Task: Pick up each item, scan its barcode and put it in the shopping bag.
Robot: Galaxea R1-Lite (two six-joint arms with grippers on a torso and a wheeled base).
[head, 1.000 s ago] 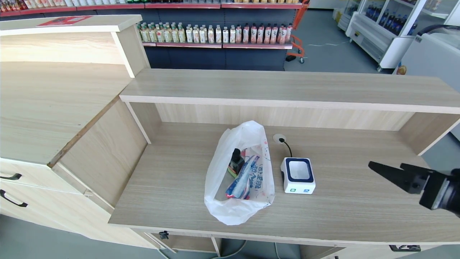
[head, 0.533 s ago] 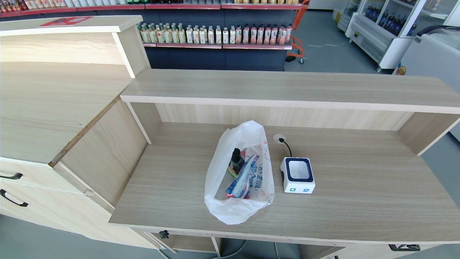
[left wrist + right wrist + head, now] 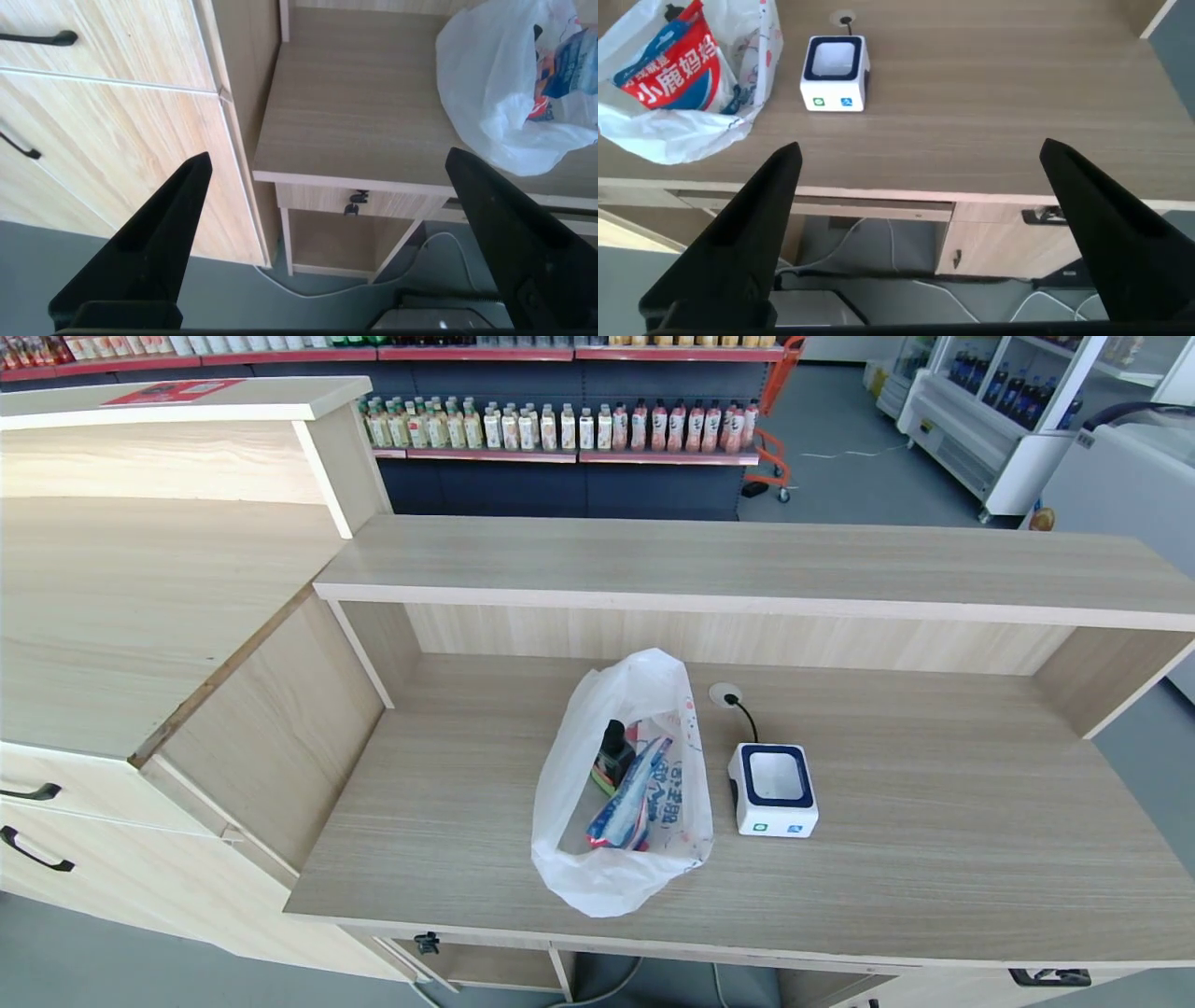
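Centrally on the wooden counter [image 3: 934, 859] lies the white shopping bag [image 3: 621, 803], its mouth open upward; inside it the head view shows a dark bottle [image 3: 613, 751] upright against a blue-and-red packet [image 3: 630, 793]; the white scanner [image 3: 773, 791] stands just beside the bag on the robot's right, its black cable [image 3: 744, 714] running to a port in the counter. From the right wrist the packet [image 3: 668, 70] turns its printed face up through the bag's mouth, and the scanner [image 3: 836, 73] shows two small coloured squares on its front; the right gripper [image 3: 920, 147] hangs with fingers spread wide, holding nothing, before the counter's front edge. From the left wrist the bag [image 3: 509, 84] is cut off at the frame's edge; the left gripper [image 3: 327, 159], equally wide and empty, is held high, facing the drawer fronts with black handles [image 3: 37, 39]. The bottle's lower part is hidden behind the packet; the plastic veils the rest. Shelves of bottles [image 3: 560, 425] stand beyond.
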